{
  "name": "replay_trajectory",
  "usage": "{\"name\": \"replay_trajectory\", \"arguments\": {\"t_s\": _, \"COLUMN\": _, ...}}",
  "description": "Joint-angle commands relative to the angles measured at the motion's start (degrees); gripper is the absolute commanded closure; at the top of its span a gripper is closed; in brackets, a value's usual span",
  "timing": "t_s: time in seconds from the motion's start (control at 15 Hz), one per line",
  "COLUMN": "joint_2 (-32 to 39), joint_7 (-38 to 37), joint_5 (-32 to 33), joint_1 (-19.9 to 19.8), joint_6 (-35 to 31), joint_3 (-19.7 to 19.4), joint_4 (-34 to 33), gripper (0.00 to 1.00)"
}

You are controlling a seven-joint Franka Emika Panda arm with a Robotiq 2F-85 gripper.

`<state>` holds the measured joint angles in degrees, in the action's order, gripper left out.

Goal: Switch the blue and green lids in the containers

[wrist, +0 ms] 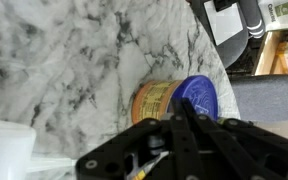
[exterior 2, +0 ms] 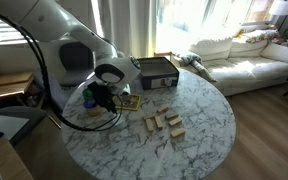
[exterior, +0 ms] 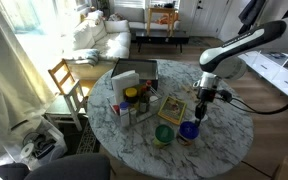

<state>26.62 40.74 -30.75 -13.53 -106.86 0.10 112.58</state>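
A small yellow-orange container with a blue lid (exterior: 189,130) stands on the round marble table (exterior: 224,140), near its front edge. A like container with a green lid (exterior: 164,135) stands just beside it. My gripper (exterior: 202,98) hangs a little above and behind the blue-lidded one. In the wrist view the blue lid (wrist: 196,95) and the container's orange side (wrist: 152,100) show just beyond my fingertips (wrist: 184,118). The fingers are almost together and seem to hold something thin. In an exterior view my arm (exterior 2: 99,97) partly hides the containers.
A dark open box (exterior: 134,72) (exterior 2: 156,72) stands at the table's far side, with bottles and jars (exterior: 131,100) near it. Wooden blocks (exterior: 172,108) (exterior 2: 164,123) lie mid-table. A clear white container (wrist: 4,150) is close by. A wooden chair (exterior: 66,78) stands beside the table.
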Motion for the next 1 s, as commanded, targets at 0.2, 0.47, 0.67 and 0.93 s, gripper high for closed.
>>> {"name": "replay_trajectory", "arguments": {"t_s": 0.2, "joint_2": -0.8, "joint_7": -2.0, "joint_5": 0.9, "joint_1": 1.0, "joint_6": -2.1, "joint_3": -0.1, "joint_4": 1.6, "gripper": 0.99}}
{"name": "replay_trajectory", "arguments": {"t_s": 0.47, "joint_2": -1.0, "joint_7": -3.2, "joint_5": 1.0, "joint_1": 1.1, "joint_6": -3.2, "joint_3": -0.3, "joint_4": 1.7, "gripper": 0.57}}
{"name": "replay_trajectory", "arguments": {"t_s": 0.67, "joint_2": -1.5, "joint_7": -3.8, "joint_5": 1.1, "joint_1": 1.0, "joint_6": -4.5, "joint_3": -0.3, "joint_4": 2.0, "gripper": 0.35}}
{"name": "replay_trajectory", "arguments": {"t_s": 0.93, "joint_2": -3.2, "joint_7": -3.9, "joint_5": 0.7, "joint_1": 0.6, "joint_6": -6.3, "joint_3": -0.5, "joint_4": 2.6, "gripper": 0.05}}
